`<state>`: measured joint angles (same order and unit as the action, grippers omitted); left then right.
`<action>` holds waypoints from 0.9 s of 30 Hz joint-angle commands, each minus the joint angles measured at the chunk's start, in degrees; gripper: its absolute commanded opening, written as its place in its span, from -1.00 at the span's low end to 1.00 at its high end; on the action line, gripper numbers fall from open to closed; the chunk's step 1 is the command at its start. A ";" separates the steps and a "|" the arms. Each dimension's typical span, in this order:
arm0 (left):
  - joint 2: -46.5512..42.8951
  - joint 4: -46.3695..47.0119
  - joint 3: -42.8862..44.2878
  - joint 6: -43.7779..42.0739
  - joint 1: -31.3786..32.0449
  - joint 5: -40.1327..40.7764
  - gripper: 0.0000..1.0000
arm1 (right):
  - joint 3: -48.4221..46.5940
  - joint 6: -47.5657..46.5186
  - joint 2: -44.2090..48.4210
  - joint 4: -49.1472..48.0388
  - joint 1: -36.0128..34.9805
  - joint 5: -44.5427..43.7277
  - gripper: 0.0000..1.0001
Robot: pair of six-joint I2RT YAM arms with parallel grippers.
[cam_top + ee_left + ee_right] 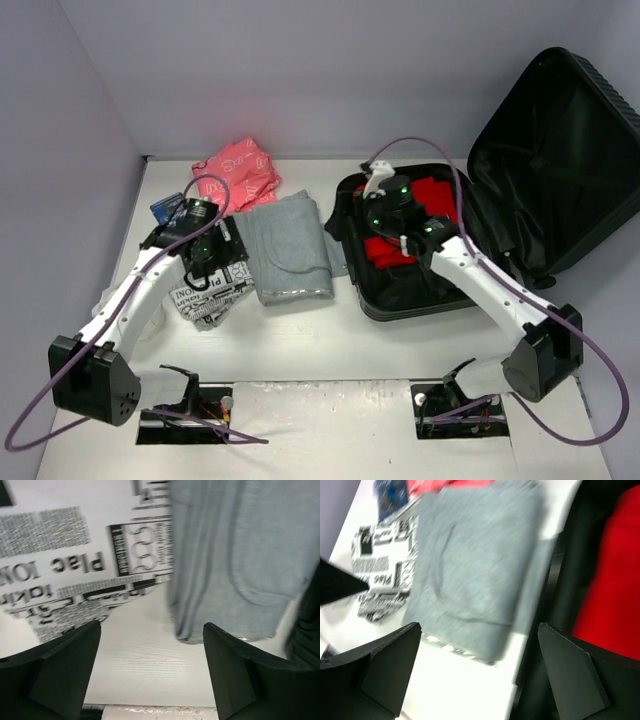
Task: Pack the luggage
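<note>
The suitcase [560,160] lies open on the right side of the counter [330,350], lid propped up, red clothing [432,190] in its lower half. Above that half hangs the right hand [477,627], fingers spread, holding nothing. Over the counter, the left hand [150,630] is likewise spread and empty, between a newsprint-patterned cloth [55,545] and a folded gray garment [250,545]. A pink packet [238,170] sits behind them.

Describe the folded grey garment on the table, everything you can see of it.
The grey garment is soft, heathered knit fabric, folded into a flat rectangle with a curved seam showing on top. It lies on the white table between the newsprint-patterned cloth, which it abuts, and the open suitcase.
</note>
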<state>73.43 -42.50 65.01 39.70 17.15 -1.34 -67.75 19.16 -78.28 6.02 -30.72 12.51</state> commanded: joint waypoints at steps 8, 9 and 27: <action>-5.31 4.79 -5.33 4.67 -4.49 -10.77 0.54 | 2.27 9.76 -6.44 -7.87 -12.26 -7.94 1.00; -5.23 7.32 -7.60 5.73 -4.40 -12.00 0.54 | 2.09 9.76 -6.79 -7.95 -12.61 -8.38 1.00; -8.12 4.81 -13.95 16.90 -5.35 -1.47 0.54 | 3.41 9.23 -7.67 -8.04 -12.87 -7.59 1.00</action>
<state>67.66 -33.89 48.73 54.74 14.57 -7.53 -63.18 28.49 -86.28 0.99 -43.24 5.32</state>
